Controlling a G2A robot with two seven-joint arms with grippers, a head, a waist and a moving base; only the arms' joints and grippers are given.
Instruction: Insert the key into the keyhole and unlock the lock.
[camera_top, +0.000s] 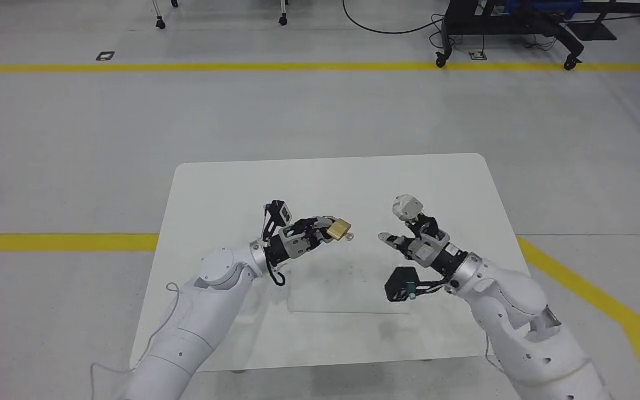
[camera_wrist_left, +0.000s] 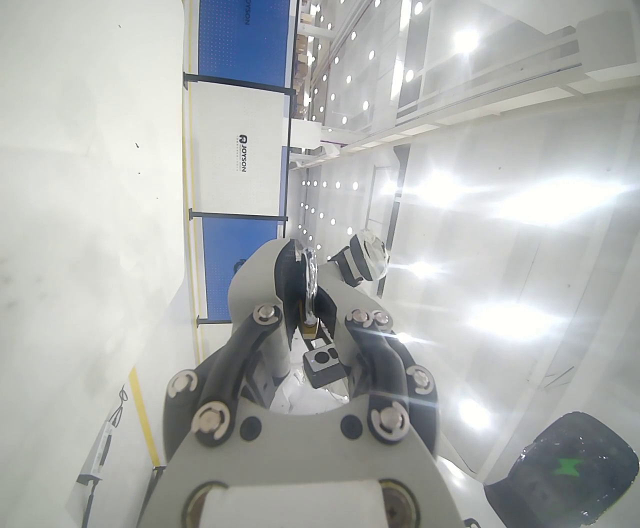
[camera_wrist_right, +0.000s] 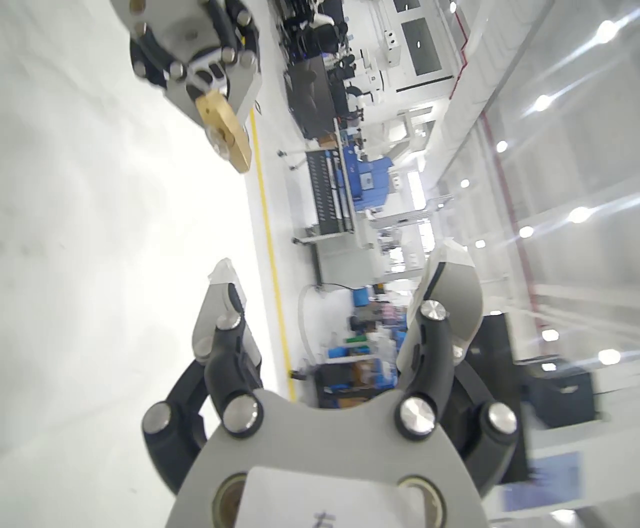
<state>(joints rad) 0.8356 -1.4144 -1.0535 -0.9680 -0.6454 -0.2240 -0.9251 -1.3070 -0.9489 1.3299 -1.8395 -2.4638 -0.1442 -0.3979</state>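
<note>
**White table, brass lock aloft, right hand waiting**

Top view first: a plain white table (camera_top: 300, 190) sits on a grey floor crossed by yellow lines (camera_top: 80, 242). Above it the left gripper (camera_top: 328, 226) is clamped on the lock (camera_top: 340, 229), carrying it clear of the table and pointing it toward the other arm. I'd say that offers up its keyhole face. Just across the gap, the right gripper (camera_top: 396, 223) is spread wide and holds nothing. I can make out the key in the lock.

Over to the left wrist view. The grey fingers close tight around a bright steel part (camera_wrist_left: 311, 272), probably the shackle. A sliver of yellow brass shows below it. A firm pinch like that should stop the body twisting under a turning key.

Now the right wrist view. The lock (camera_wrist_right: 227, 132) faces this camera, a small rounded block of smooth brass with the pale round head of the key sticking out of its end. The right gripper's two pale-tipped fingers (camera_wrist_right: 450, 280) stand well apart, lined up toward the lock but well short of it.
</note>
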